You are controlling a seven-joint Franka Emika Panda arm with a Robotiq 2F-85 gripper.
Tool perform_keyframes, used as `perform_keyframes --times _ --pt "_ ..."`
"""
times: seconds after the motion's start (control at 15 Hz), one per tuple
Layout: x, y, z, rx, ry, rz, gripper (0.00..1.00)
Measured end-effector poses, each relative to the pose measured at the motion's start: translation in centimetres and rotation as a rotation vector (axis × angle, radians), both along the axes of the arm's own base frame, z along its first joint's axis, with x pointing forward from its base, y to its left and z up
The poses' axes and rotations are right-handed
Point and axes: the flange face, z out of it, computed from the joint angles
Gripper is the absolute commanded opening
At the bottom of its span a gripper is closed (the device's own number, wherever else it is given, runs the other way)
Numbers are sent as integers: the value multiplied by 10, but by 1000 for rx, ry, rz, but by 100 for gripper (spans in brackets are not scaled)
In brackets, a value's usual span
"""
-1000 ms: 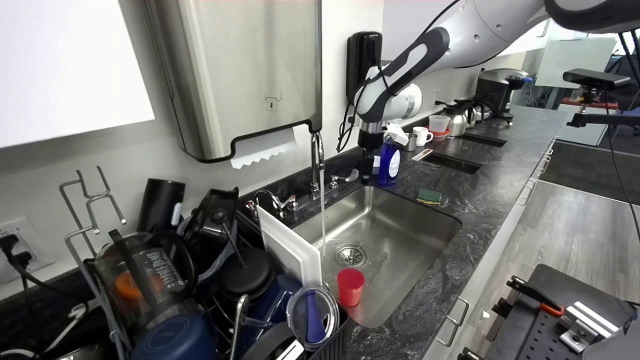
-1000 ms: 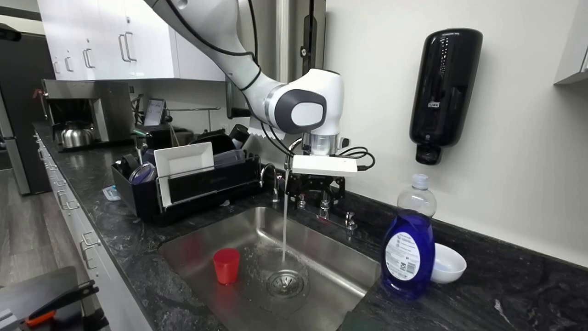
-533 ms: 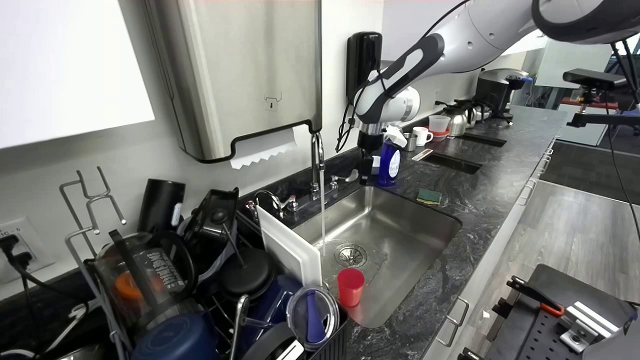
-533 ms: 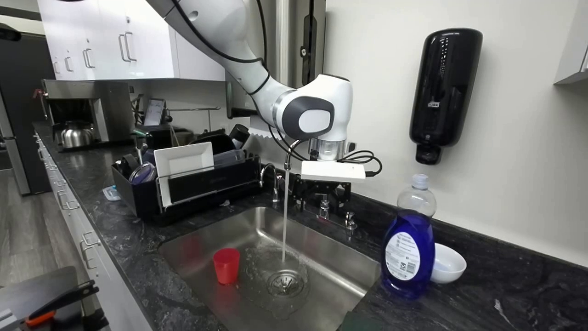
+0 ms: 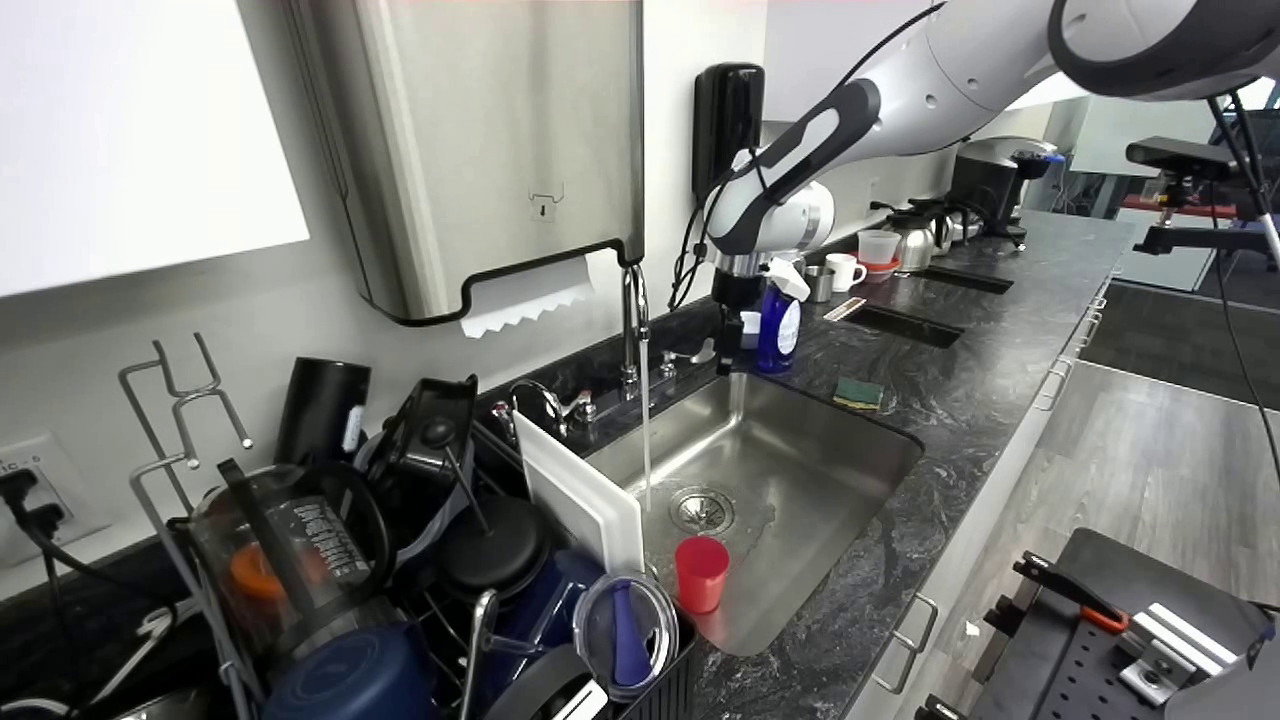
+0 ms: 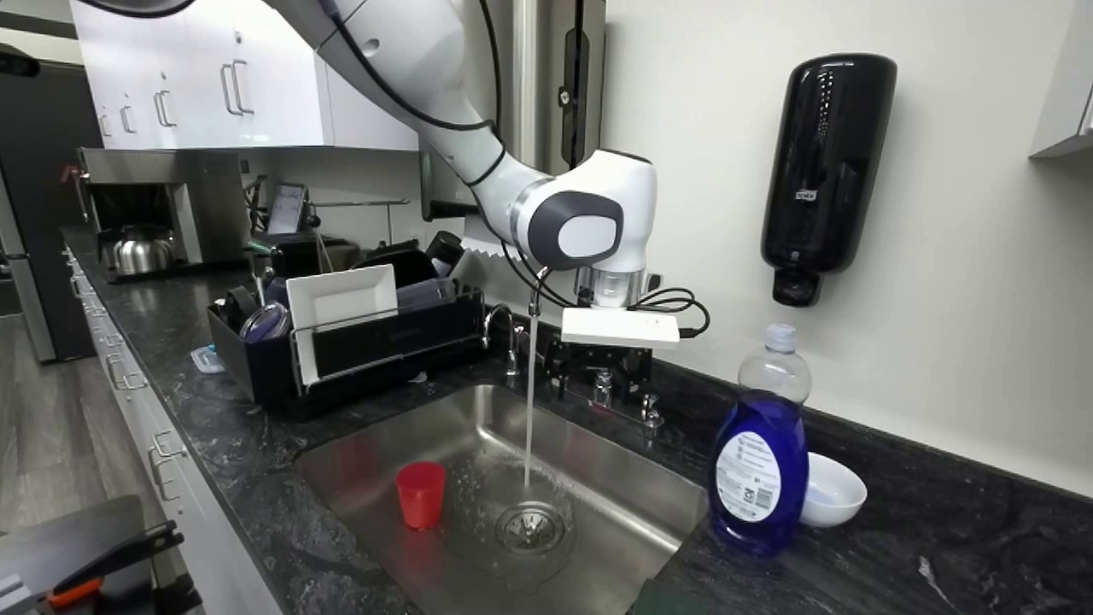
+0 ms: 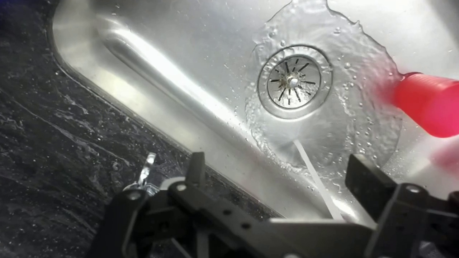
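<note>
Hovering over the back edge of the stainless-steel sink (image 7: 179,43), the black two-finger end effector (image 7: 278,161) stands with its fingers (image 7: 369,188) spread, gripping nothing. Nearest is a small chrome tap lever (image 7: 146,170), just beside one finger in the wrist view; whether they touch cannot be told. The work looks partly along: a thin white water stream (image 7: 319,179) runs from the tall chrome spout (image 5: 629,330), while a hold on anything seems yet to be made. A shallow puddle (image 7: 362,100) surrounds the slotted metal drain (image 7: 294,82), and near it stands a red plastic cup (image 6: 420,495), clear of the stream, contents unseen. Beyond, on the dark stone countertop (image 6: 956,555), a clear plastic bottle (image 6: 756,465) holds deep-blue liquid (image 6: 790,453) to its shoulder, partly hiding a round white bowl (image 6: 841,495), contents unclear. Farther off, a black dish rack (image 6: 265,367) carries a tilted white square plate (image 6: 341,312), and a steel-and-black coffee machine (image 6: 226,205) holds a rounded steel carafe (image 6: 145,254)
</note>
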Motion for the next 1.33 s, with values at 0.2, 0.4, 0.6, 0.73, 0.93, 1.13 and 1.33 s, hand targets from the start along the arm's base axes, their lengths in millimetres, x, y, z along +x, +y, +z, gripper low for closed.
perform_keyframes --times 0.2,0.4,0.6,0.73,0.93,1.13,1.33 --pt "3 -1 -4 -4 -6 3 100" --pt "10 -4 -6 -16 -31 3 100" --pt "15 -7 -5 -32 -52 9 100" --pt "16 -8 -7 -40 -60 12 100" --pt "17 -9 -8 -46 -63 15 100" --pt "17 -9 -11 -48 -63 17 100" --pt "17 -9 -14 -50 -63 18 100"
